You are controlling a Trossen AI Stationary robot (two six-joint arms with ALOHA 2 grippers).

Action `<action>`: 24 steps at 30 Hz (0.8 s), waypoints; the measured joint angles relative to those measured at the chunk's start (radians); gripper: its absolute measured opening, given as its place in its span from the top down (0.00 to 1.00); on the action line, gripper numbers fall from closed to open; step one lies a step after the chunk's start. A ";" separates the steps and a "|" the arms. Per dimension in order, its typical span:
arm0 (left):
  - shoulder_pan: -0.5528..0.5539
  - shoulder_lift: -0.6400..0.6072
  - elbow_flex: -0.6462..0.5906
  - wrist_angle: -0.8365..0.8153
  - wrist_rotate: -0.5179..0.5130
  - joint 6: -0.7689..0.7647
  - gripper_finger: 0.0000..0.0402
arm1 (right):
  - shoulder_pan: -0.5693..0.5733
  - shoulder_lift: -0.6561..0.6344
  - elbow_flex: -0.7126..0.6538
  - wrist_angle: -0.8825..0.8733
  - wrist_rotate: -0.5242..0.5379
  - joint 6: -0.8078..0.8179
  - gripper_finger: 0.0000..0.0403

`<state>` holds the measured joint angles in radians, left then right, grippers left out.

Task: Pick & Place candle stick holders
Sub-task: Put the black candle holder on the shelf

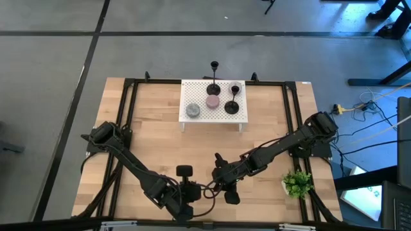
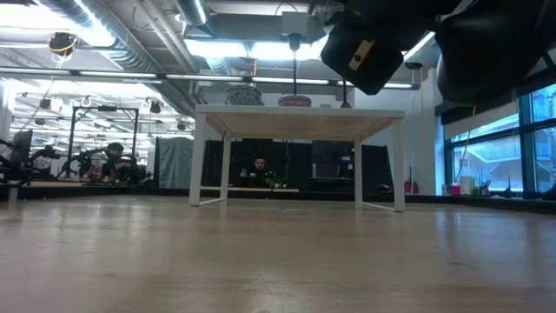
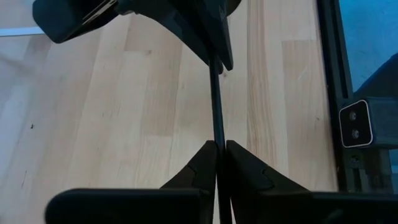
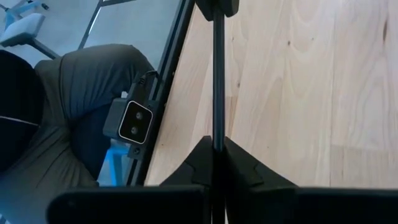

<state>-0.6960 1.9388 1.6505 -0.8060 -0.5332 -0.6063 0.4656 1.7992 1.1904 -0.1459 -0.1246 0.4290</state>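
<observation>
A slim black candle stick holder hangs between my two grippers near the table's front edge; its thin stem point(image 3: 217, 106) runs from one gripper to the other. My left gripper point(image 1: 194, 191) and my right gripper point(image 1: 219, 178) are both shut on that stem, facing each other. The holder's base and cup top are hidden by the grippers. Another holder point(image 1: 234, 101) stands upright on the white perforated stand point(image 1: 192, 90), and one more point(image 1: 214, 67) stands on its base on the stand too. My left gripper pinches the thin stem point(image 3: 217, 138) between its two fingers, which lie across it. The stem runs on from there to the other gripper, clear of the table. My right gripper pinches the same stem point(image 4: 217, 134) between its two fingers, farther along, also across it. The stem stays straight and lifted above the wood.
The white stand at the far centre also carries a grey candle point(image 1: 193, 111) and a pink candle point(image 1: 212, 101). A small green plant point(image 1: 297, 183) sits at the near right. A black frame rail point(image 3: 333, 56) runs along the table's edges.
</observation>
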 joint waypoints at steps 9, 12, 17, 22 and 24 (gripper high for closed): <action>0.011 0.000 0.000 0.033 0.062 0.006 0.79 | 0.000 0.000 0.000 -0.004 -0.006 -0.007 0.97; 0.009 0.000 0.000 0.038 0.038 0.006 0.71 | 0.000 0.000 0.000 -0.004 -0.004 -0.006 0.97; 0.003 -0.010 0.000 0.051 -0.069 0.007 0.58 | -0.003 0.000 0.000 -0.009 0.002 -0.002 0.97; -0.010 -0.053 0.000 0.059 -0.220 0.034 0.48 | -0.002 0.000 0.000 -0.008 0.000 -0.002 0.97; -0.021 -0.071 0.000 0.086 -0.292 0.060 0.46 | -0.003 0.000 0.000 -0.008 0.005 -0.004 0.97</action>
<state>-0.7173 1.8676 1.6505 -0.7200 -0.8256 -0.5462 0.4623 1.7992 1.1904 -0.1541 -0.1195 0.4253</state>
